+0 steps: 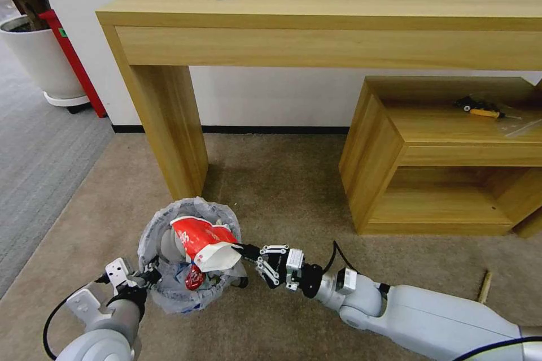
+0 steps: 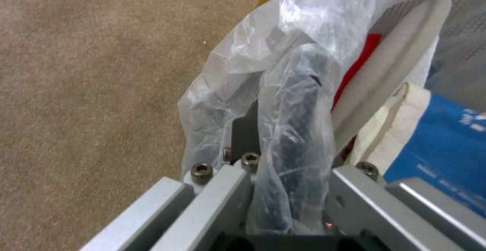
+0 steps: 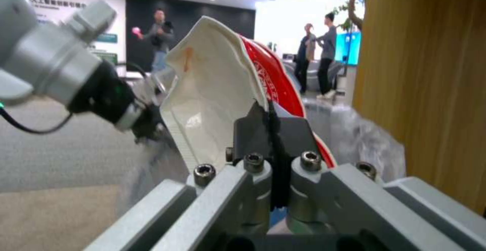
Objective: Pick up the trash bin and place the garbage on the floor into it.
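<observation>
The trash bin [image 1: 169, 236], grey with a crinkled plastic bag over its rim, is on the beige floor [image 1: 293, 180] in front of the desk leg. My left gripper [image 1: 151, 277] is shut on its near rim [image 2: 299, 103], pinching the bag and the wall. My right gripper [image 1: 244, 250] is at the bin's right edge, shut on a crushed red-white cup [image 1: 206, 245] that lies over the bin's opening [image 3: 223, 91]. Inside the bin are a blue-white carton [image 2: 445, 144], a white slipper [image 2: 400, 61] and red litter [image 1: 195, 277]. A wooden stick [image 1: 484, 286] lies on the floor at the right.
A tall wooden desk [image 1: 339, 16] stands just behind the bin, its leg [image 1: 169, 129] close to the rim. A low wooden shelf unit [image 1: 446, 163] is at the right. A white plant pot [image 1: 42, 59] and grey ribbed carpet [image 1: 39, 146] are at the left.
</observation>
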You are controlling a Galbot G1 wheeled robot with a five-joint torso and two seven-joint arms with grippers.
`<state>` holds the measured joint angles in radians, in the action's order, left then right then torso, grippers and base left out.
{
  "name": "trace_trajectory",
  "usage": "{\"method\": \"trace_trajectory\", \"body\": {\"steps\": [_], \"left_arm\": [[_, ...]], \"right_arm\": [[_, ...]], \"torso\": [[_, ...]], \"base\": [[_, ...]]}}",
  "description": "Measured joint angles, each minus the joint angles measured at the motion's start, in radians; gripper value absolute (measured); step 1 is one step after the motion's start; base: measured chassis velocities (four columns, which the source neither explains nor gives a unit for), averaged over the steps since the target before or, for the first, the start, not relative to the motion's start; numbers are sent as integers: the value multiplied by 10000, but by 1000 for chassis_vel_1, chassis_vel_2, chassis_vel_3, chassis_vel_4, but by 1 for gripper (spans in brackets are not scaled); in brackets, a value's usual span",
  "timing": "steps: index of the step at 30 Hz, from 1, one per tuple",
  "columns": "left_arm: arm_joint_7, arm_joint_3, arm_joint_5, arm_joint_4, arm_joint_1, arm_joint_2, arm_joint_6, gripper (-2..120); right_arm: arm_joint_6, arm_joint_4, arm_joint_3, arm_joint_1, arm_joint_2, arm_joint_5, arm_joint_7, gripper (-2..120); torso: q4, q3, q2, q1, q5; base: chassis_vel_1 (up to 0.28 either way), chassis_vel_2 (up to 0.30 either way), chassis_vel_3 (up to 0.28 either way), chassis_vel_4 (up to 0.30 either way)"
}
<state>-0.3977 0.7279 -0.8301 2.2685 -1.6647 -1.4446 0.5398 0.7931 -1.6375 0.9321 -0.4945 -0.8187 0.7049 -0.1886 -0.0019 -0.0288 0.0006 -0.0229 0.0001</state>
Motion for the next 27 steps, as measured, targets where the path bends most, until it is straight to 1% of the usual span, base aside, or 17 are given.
{"method": "trace_trajectory", "body": {"steps": [1,4,9,14,16,18,19,20,21,23,24,26,27], "left_arm": [[0,0,0,0,0,0,0,0],[13,-66,52,72,-72,-22,0,0],[67,-233,199,123,-130,-94,9,0],[169,-481,464,121,-202,-204,10,0],[192,-540,499,119,-221,-230,10,0],[230,-629,593,110,-270,-260,3,0],[240,-656,643,104,-295,-269,-14,0],[240,-656,643,104,-295,-269,-14,0],[248,-661,655,103,-309,-271,-20,0],[255,-628,651,103,-315,-240,-22,0],[255,-628,651,103,-315,-240,-22,0],[255,-601,637,77,-297,-203,-27,0],[255,-601,637,77,-297,-203,-27,0]], "right_arm": [[0,0,0,0,0,0,0,0],[51,577,60,2,-243,-38,-22,0],[-8,850,89,-36,-374,-115,23,0],[-238,1114,242,89,-711,-306,426,10],[-301,1127,279,140,-786,-383,593,10],[-377,1157,349,222,-911,-531,871,14],[-387,1172,368,248,-959,-589,924,20],[-387,1172,368,248,-959,-589,924,20],[-392,1160,374,254,-971,-610,940,23],[-408,1023,353,250,-939,-622,949,34],[-408,1023,353,250,-939,-622,949,34],[-408,945,270,199,-872,-688,936,43],[-408,945,270,199,-872,-688,936,43]], "torso": [[0,0,0,0,0],[0,0,0,0,2],[0,0,0,0,1],[0,0,0,-1,2],[0,0,0,0,1],[0,0,0,0,1],[0,0,0,0,2],[0,0,0,0,2],[1,0,0,0,1],[0,0,0,0,1],[0,0,0,0,1],[0,0,0,0,2],[0,0,0,0,2]], "base": [[0,0,0,0],[0,0,0,0],[0,0,0,0],[0,0,0,0],[0,0,0,0],[0,0,0,0],[0,0,0,0],[0,0,0,0],[0,0,0,0],[0,0,0,0],[0,0,0,0],[0,0,0,0],[0,0,0,0]]}}
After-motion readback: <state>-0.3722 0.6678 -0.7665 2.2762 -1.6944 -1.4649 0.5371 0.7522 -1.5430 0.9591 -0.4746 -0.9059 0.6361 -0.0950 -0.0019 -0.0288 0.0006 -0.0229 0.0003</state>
